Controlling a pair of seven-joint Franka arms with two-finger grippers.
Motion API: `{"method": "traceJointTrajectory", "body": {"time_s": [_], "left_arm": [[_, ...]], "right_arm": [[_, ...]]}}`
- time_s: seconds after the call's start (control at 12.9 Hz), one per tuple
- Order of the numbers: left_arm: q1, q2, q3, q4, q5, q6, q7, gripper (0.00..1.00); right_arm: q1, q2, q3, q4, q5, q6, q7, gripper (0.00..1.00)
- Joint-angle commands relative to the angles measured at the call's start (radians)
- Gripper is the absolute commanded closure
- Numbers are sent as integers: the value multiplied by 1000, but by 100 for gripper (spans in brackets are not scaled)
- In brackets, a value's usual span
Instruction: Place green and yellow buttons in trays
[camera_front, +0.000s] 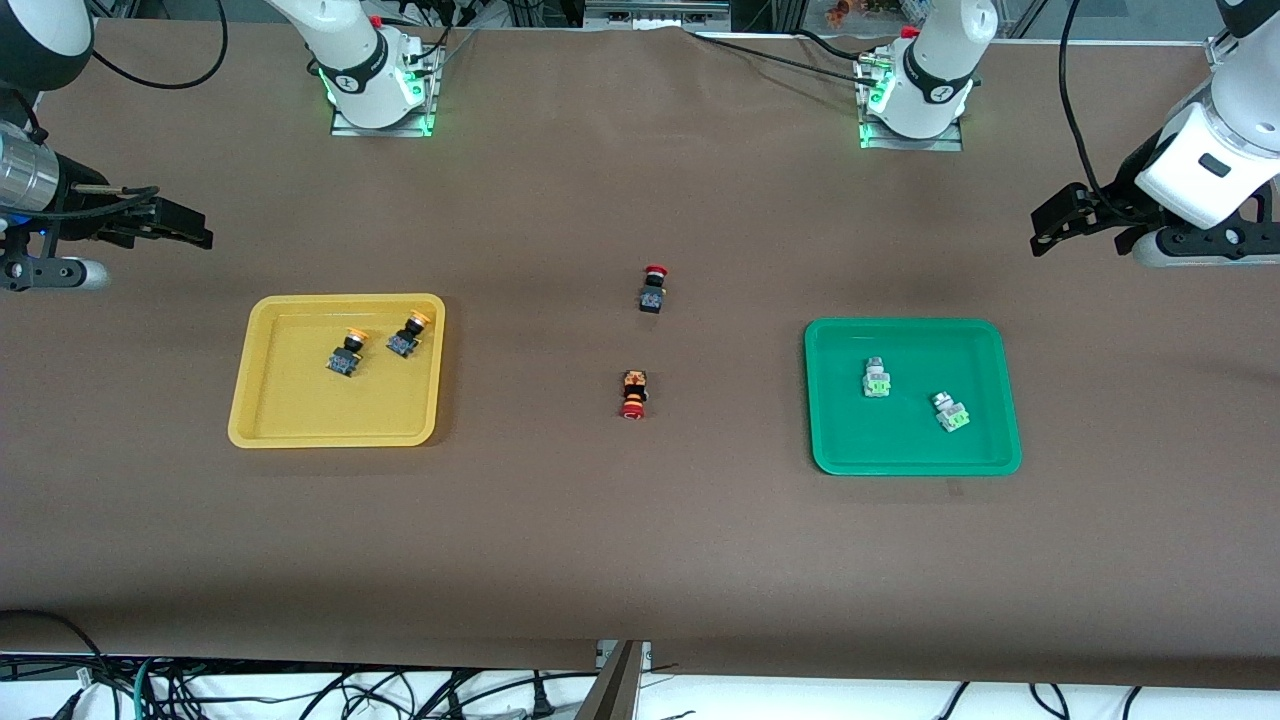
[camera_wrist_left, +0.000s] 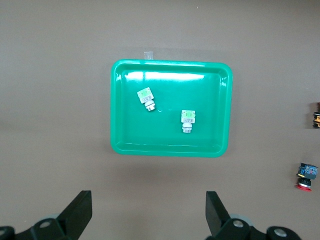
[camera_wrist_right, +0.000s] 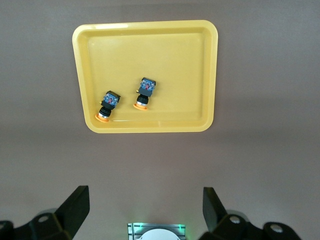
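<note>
Two yellow-capped buttons (camera_front: 347, 353) (camera_front: 409, 334) lie in the yellow tray (camera_front: 300, 405); the right wrist view shows them (camera_wrist_right: 107, 105) (camera_wrist_right: 144, 92) in that tray (camera_wrist_right: 175, 55). Two green-faced buttons (camera_front: 877, 377) (camera_front: 950, 410) lie in the green tray (camera_front: 900, 445); the left wrist view shows them (camera_wrist_left: 146, 97) (camera_wrist_left: 187, 120) in that tray (camera_wrist_left: 165, 132). My right gripper (camera_front: 185, 225) (camera_wrist_right: 145, 210) is open and empty, held up over the right arm's end of the table. My left gripper (camera_front: 1055, 222) (camera_wrist_left: 148, 215) is open and empty, held up over the left arm's end.
Two black switches with red caps lie on the brown table between the trays, one (camera_front: 653, 288) nearer the bases, one (camera_front: 633, 393) nearer the front camera. Both show in the left wrist view (camera_wrist_left: 306, 176) (camera_wrist_left: 316, 115). The right arm's base (camera_wrist_right: 157, 231) shows in its wrist view.
</note>
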Motion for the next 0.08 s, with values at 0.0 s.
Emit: {"method": "traceJointTrajectory", "body": {"time_s": [0.0], "left_arm": [[-8,34,7,42,-6,-1,-5,0]], "right_arm": [[-14,-23,17,-11,-14,-2,-18,0]]}}
